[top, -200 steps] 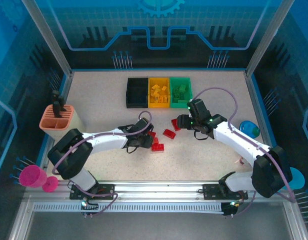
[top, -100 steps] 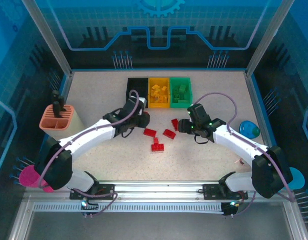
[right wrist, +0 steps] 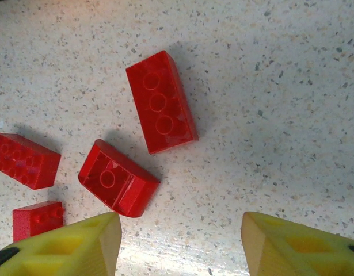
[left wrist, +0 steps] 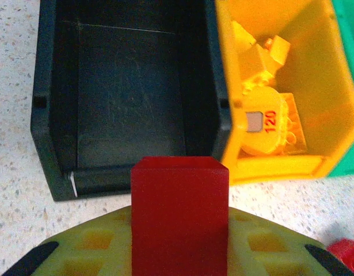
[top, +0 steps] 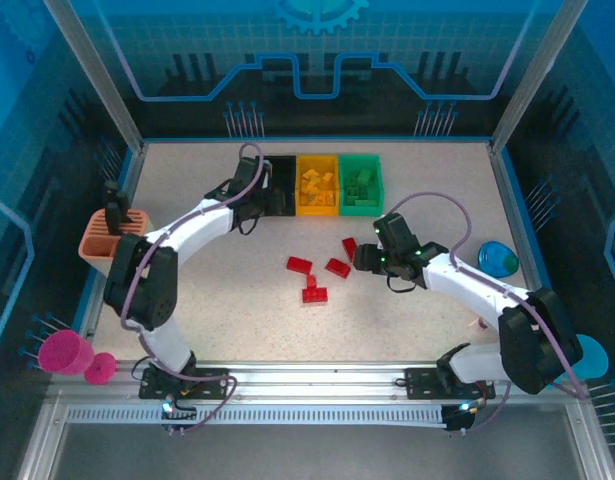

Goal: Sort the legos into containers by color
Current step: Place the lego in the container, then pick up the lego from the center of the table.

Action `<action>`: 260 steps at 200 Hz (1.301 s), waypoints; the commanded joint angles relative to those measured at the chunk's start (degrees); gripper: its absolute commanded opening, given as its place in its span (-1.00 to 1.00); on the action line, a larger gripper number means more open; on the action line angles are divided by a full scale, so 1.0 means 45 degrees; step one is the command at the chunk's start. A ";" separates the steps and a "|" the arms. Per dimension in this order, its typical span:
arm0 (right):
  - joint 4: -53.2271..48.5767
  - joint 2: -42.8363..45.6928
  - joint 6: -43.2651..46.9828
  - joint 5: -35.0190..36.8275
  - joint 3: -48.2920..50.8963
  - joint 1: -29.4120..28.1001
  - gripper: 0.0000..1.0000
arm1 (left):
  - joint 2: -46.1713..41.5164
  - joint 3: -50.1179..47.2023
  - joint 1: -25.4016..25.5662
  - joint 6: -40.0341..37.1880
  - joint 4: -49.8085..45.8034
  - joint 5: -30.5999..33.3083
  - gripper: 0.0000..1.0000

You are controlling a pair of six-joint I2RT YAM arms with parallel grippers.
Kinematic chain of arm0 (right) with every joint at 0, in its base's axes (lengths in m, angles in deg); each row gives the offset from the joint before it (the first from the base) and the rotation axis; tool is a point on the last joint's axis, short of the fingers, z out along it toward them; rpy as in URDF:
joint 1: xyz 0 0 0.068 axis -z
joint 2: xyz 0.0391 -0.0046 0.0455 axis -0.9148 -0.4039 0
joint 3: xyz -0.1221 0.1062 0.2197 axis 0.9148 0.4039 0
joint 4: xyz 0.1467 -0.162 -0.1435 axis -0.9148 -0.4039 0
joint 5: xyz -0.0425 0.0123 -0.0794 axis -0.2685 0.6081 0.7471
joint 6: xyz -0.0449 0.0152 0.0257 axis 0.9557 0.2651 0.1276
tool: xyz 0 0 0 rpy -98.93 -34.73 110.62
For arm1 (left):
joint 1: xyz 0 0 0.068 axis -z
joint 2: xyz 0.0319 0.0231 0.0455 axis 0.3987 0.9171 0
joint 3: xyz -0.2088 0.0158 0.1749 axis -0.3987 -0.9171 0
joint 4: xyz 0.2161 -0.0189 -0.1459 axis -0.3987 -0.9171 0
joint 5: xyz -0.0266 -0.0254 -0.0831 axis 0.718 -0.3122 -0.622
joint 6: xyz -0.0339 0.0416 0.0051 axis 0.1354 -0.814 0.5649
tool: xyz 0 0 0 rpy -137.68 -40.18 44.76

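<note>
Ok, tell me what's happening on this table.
The left gripper, jaws shut on a red brick, holds it at the near edge of the black bin. The right gripper hovers, jaws open, over loose red bricks on the table. The yellow bin holds yellow bricks, the green bin green bricks.

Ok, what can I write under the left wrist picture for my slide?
Left gripper holds a red lego at the black bin's near wall, with the yellow bin of yellow legos alongside.

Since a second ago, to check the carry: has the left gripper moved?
Yes. In the top view the left gripper, holding a red brick, went from the loose red bricks up-left to the black bin.
</note>
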 commanded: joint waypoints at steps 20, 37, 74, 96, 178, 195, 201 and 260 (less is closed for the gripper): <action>0.0255 -0.0105 -0.0159 -0.0158 0.0091 -0.0139 0.16 | 0.1524 0.1864 -0.0517 0.0177 0.0039 -0.0474 -0.33; 0.0200 -0.0054 -0.0077 -0.0141 0.0055 -0.0143 0.16 | 0.2126 0.2594 -0.0585 0.0006 -0.0248 -0.0406 -0.31; -0.0016 0.0022 0.0001 -0.0145 -0.0032 -0.0200 0.17 | 0.3204 0.4498 -0.0743 -0.0544 -0.1232 -0.0362 0.81; -0.0147 0.0156 0.0026 0.0078 -0.0026 -0.0218 0.17 | 0.2406 0.4067 -0.0737 -0.0362 -0.1139 -0.0583 0.83; -0.0773 -0.1633 0.0838 0.0193 -0.1644 -0.0261 0.24 | -0.3509 -0.1976 -0.0036 0.0322 0.0608 -0.0483 0.68; -0.1110 -0.2415 0.1080 0.0238 -0.2575 -0.0259 0.24 | -0.4388 -0.2779 0.0286 0.0319 0.0364 -0.0166 0.66; -0.1215 -0.2699 0.1178 0.0257 -0.2874 -0.0269 0.24 | -0.4668 -0.3069 0.0381 0.0348 0.0341 -0.0107 0.65; -0.3113 -0.5842 0.1821 0.1018 -0.5760 -0.0551 0.23 | -0.7263 -0.5315 0.0742 0.0667 -0.0240 0.0189 0.62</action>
